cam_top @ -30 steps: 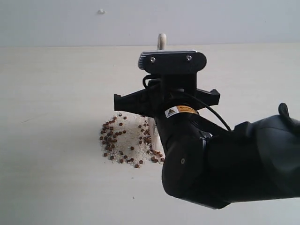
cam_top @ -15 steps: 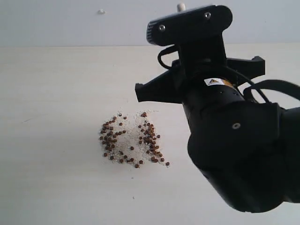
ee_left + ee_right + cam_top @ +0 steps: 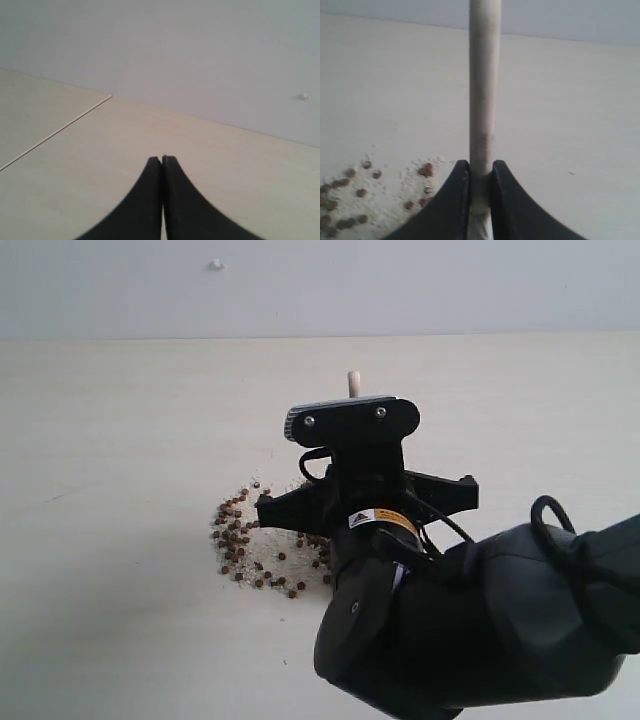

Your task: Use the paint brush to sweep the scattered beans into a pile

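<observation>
Right gripper (image 3: 481, 169): jaws nearly closed, clamped on the handle of the paint brush (image 3: 484, 95).
Brush axis: the handle runs crosswise to the fingers, roughly upright, with the bristle end down toward the tabletop. In the exterior view only the handle end (image 3: 352, 380) shows, sticking up over the wrist camera mount (image 3: 350, 422) and reading near upright there. True tilt not resolvable. Bristle end is hidden behind the arm.
Beans (image 3: 238, 538): loose patch mid-tabletop, well in from the far edge, mixed with pale crumbs (image 3: 268, 530). The left part of the patch is visible and the right part is covered by the gripper body. The wrist view shows a few beans (image 3: 355, 187) on the surface to one side of the jaws.
Left gripper (image 3: 161, 161): fully closed, empty, over bare tabletop facing the wall (image 3: 200, 50).

Versus earlier:
- 1 s ago: the arm was over the right side of the patch, with the handle end higher in frame.
- 0.5 s ago: lifted up and to the right, the whole patch exposed.
- Now: back down and left over the right side again.
- The left-side bean layout looks unchanged.
</observation>
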`<state>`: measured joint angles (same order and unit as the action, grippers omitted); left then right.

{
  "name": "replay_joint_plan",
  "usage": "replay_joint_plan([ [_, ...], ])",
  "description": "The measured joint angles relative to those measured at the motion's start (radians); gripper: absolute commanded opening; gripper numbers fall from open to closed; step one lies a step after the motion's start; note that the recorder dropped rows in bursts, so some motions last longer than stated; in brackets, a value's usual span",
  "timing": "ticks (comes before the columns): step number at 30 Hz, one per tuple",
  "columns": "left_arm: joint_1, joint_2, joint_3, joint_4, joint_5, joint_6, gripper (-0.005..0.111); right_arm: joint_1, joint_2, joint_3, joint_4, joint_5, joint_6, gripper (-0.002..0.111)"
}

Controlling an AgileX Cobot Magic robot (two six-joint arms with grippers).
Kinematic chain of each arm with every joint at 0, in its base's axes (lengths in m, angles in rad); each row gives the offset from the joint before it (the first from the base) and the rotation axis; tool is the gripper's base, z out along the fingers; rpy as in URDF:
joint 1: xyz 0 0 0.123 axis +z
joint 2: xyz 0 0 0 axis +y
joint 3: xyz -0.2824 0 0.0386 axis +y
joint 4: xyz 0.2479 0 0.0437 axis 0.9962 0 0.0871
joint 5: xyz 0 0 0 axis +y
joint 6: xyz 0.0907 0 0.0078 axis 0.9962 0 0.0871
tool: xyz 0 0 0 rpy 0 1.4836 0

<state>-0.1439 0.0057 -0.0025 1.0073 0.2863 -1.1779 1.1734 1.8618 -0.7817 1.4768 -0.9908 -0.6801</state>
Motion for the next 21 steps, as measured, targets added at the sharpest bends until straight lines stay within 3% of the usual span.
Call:
replay_joint_plan([
  [4,0.000,0.000,0.000,0.000,0.000,0.000,0.000,0.000,0.048,-0.004,-0.124,-0.023,0.263,0.000],
  [7,0.000,0.000,0.000,0.000,0.000,0.000,0.000,0.000,0.062,-0.027,-0.122,-0.046,0.308,0.000],
  [17,0.000,0.000,0.000,0.000,0.000,0.000,0.000,0.000,-0.072,-0.058,-0.026,-0.112,-0.013,0.000],
  [21,0.000,0.000,0.000,0.000,0.000,0.000,0.000,0.000,-0.164,-0.058,-0.118,0.000,-0.025,0.000],
])
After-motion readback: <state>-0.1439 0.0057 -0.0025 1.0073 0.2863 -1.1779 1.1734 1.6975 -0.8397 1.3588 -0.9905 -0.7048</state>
